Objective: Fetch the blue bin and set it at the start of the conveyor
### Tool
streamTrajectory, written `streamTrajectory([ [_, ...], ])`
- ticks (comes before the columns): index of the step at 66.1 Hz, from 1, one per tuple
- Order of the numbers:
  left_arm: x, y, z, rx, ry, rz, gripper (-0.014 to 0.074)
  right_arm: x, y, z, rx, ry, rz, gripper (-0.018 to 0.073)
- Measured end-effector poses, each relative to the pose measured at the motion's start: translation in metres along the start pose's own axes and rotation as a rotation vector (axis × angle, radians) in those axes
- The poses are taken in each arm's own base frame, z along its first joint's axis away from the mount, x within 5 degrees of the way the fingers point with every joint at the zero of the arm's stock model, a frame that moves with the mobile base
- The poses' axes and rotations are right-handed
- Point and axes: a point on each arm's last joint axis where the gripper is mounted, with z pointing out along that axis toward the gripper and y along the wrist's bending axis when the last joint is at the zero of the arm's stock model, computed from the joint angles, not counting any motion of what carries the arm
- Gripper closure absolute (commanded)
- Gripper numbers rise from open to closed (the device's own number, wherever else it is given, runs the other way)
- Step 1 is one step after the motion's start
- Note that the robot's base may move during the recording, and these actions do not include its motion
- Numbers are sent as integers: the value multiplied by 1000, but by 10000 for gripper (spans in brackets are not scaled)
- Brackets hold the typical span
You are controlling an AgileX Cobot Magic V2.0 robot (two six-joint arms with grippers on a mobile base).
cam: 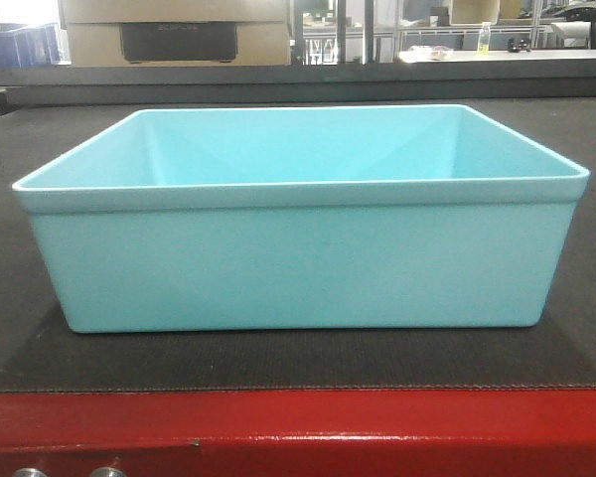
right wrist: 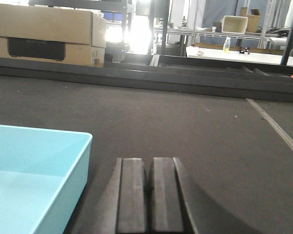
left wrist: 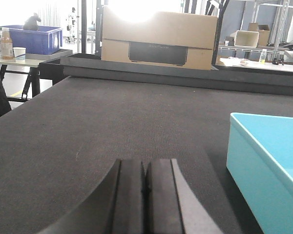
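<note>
the blue bin [cam: 298, 263] sits upright on the conveyor start [cam: 298, 366], just behind its red front edge [cam: 298, 427] (silver bolts visible). left end effector [left wrist: 145, 195] and right end effector [right wrist: 150, 195] flank it, fingers pressed together, holding nothing.

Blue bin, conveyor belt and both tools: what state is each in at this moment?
blue bin: upright, empty, resting on the belt, free of both tools.
conveyor belt: bin sits near its red front edge.
left tool: shut, empty, left of the bin.
right tool: shut, empty, right of the bin.
</note>
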Motion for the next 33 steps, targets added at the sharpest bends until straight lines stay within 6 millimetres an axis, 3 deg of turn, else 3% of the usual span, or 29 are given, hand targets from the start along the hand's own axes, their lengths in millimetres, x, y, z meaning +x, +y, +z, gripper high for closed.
streamTrajectory([
  [24,0,0,0,0,0,0,707,81,-3,-3,92,-44,82,721],
  [33,0,0,0,0,-1,0,707,85,-3,-3,95,-64,81,721],
])
